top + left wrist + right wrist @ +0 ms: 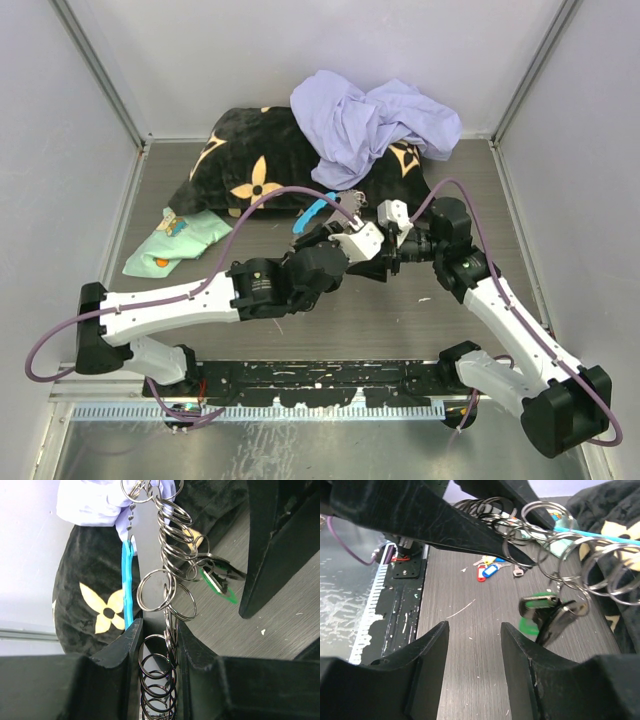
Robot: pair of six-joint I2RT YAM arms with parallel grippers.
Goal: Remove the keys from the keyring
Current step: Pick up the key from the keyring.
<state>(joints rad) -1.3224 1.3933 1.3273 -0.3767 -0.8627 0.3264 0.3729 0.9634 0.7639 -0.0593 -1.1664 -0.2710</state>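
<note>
My left gripper (159, 627) is nearly shut, its jaws pinched onto the keyring (172, 555). A stack of silver rings is clamped between the black fingers (125, 645), and the rest of the chain runs out past the tips toward the back of the table (400, 320). The blue crescent (127, 580) hangs off the chain on one side, edge-on to the left wrist camera and just in front of the pillow (250, 150). One key with a green tag (540, 611) dangles from the rings on the other side; its tag hangs clear of the tabletop. My right gripper (475, 630) is partly open with nothing between its jaws — only bare table shows in the gap. It is held high above the table and close to the green-tagged key without touching it. The chain crosses above and ahead of it, from the left gripper over toward the pillow. Farther out on the table, near the middle, lie loose keys (487, 571) with red, blue and yellow tags, bunched together and well apart from the chain. Behind everything the black flowered pillow rests against the back wall with a lavender cloth (370, 115) heaped on its right end — a mint cloth (180, 240) lies flat by its left corner.
</note>
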